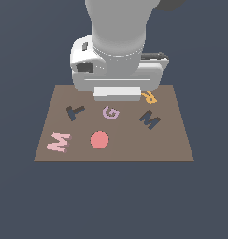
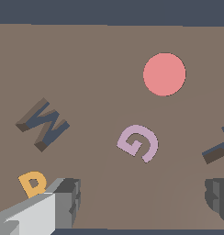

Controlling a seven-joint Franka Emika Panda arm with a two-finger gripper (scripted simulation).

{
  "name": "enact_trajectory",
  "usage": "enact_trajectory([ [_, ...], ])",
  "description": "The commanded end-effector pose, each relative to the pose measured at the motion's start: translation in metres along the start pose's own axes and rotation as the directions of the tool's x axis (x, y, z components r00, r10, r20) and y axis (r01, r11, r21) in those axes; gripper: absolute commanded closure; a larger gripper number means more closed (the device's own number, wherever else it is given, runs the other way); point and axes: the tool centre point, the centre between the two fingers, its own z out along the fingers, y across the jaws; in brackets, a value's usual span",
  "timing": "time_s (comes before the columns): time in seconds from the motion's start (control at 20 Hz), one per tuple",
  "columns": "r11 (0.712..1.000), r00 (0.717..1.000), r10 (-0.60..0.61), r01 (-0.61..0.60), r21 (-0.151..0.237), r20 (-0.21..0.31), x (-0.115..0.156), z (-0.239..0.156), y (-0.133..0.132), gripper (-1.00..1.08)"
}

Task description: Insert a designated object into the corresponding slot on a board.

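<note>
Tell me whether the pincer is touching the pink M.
Apart. The exterior view shows the pink M lying alone near the board's front corner on that view's left, with the pincer hanging over the far edge.

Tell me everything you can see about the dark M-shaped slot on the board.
The slot is a dark navy recess cut in the shape of the letter M. The wrist view shows brown side walls, so it is sunk into the brown board. It is turned at an angle to the board's edges. It is empty; nothing touches it. In the exterior view it sits towards the right, below the orange R and right of the lilac G.
</note>
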Motion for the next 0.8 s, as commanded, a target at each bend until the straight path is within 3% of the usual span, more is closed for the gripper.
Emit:
enact_trajectory([
  [0.0,1.0,1.0,0.0,0.0,0.0,0.0,0.0,0.0,0.0,-0.92],
  [0.75,0.992,0.992,-0.123,0.123,-0.004,-0.004,-0.002,0.007,0.02,-0.92],
])
